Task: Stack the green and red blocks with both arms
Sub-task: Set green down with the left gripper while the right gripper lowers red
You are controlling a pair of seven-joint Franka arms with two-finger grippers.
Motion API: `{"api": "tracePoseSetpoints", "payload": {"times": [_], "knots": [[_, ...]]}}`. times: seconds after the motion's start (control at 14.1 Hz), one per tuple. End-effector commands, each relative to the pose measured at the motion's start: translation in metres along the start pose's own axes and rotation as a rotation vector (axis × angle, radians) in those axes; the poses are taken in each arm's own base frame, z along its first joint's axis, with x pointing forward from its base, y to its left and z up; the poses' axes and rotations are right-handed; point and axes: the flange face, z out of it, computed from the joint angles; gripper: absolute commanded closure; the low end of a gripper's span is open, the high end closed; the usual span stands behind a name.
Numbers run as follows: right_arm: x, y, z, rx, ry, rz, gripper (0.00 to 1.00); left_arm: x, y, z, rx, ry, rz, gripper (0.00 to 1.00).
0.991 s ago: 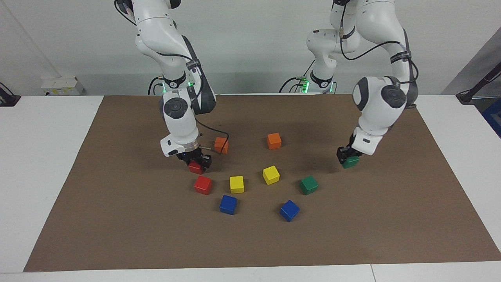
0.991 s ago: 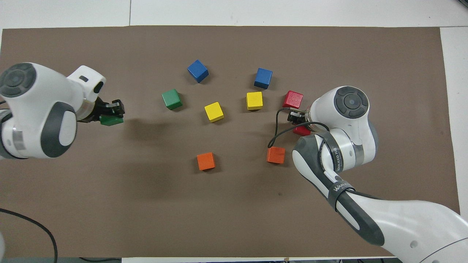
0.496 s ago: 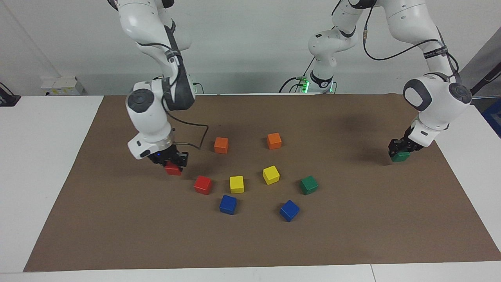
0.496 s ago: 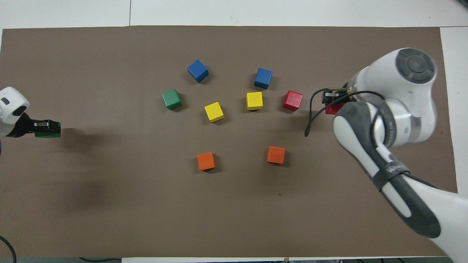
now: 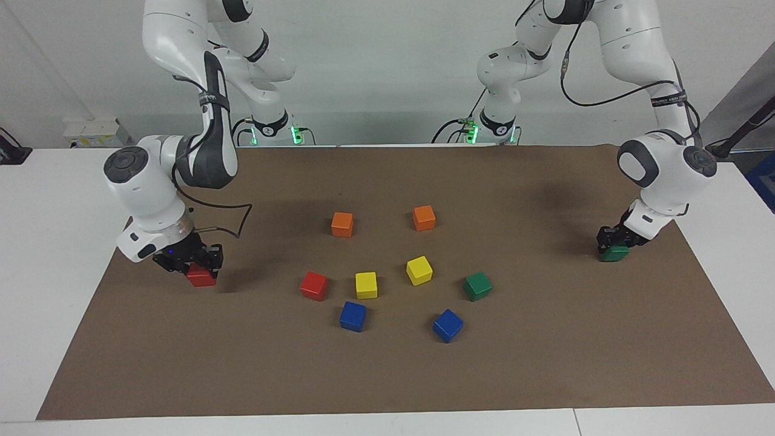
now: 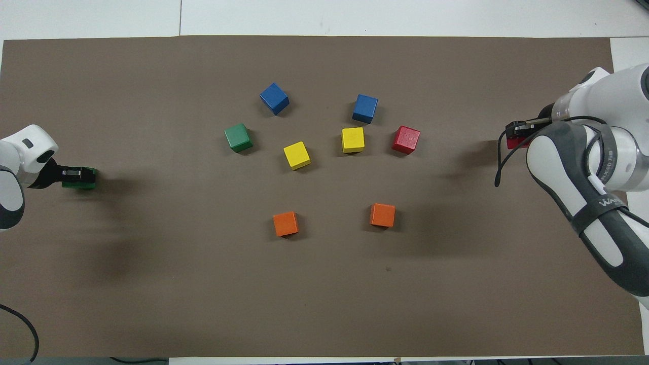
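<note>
Listing from the right arm's end of the table to the left arm's, as I see it on the facing feed.

1. Right gripper (image 5: 195, 265), black two-finger unit on my white jointed arm: clenched on a small glossy bright red cube (image 5: 201, 277), low over the brown paper mat (image 5: 387, 375) near that end's edge. The cube is clear of the mat.
2. Second glossy red cube (image 5: 314, 286): resting free on the mat at the edge of the central cluster.
3. Two orange cubes (image 5: 342, 224) (image 5: 424, 217): the pair nearest the robots.
4. Two yellow cubes (image 5: 366, 284) (image 5: 419, 270): between the loose red cube and the loose green one.
5. Two blue cubes (image 5: 353, 315) (image 5: 447, 325): farthest from the robots.
6. Small glossy dark green cube (image 5: 478, 286): free on the mat, beside the nearer yellow cube and the blue one.
7. Left gripper (image 5: 613, 243), same black type: grasping the second dark green cube (image 5: 615, 253), down at the mat close to the left arm's end, well apart from the cluster.

No stack stands anywhere yet.
</note>
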Motion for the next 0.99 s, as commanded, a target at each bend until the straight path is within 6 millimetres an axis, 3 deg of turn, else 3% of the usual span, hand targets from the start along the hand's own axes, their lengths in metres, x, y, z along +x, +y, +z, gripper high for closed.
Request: {"api": "tracePoseSetpoints", "payload": {"times": [0.0,0.14,0.21,0.28,0.64,0.78,0.92], "knots": [[-0.016,-0.005,0.020,0.013,-0.022,-0.055,1.00,-0.004,0.001,0.002,0.010,0.025,0.021,1.00],[-0.024,0.002,0.027,0.014,-0.030,-0.087,1.00,-0.006,0.003,0.005,0.014,0.031,0.035,1.00],[-0.026,0.005,0.028,0.015,-0.032,-0.096,1.00,-0.008,0.003,0.007,0.016,0.036,0.052,0.81],[-0.027,0.006,0.029,0.015,-0.035,-0.104,1.00,-0.009,0.002,0.008,0.016,0.036,0.064,0.01],[-0.030,0.014,0.037,0.017,-0.046,-0.106,1.00,-0.005,-0.001,0.001,0.015,0.034,0.060,0.00],[-0.032,0.015,0.040,0.018,-0.047,-0.103,1.00,0.008,-0.002,-0.019,0.011,0.026,0.064,0.00],[-0.034,0.015,0.044,0.015,-0.040,-0.102,1.00,0.028,-0.001,-0.054,0.002,0.011,0.072,0.00]]}}
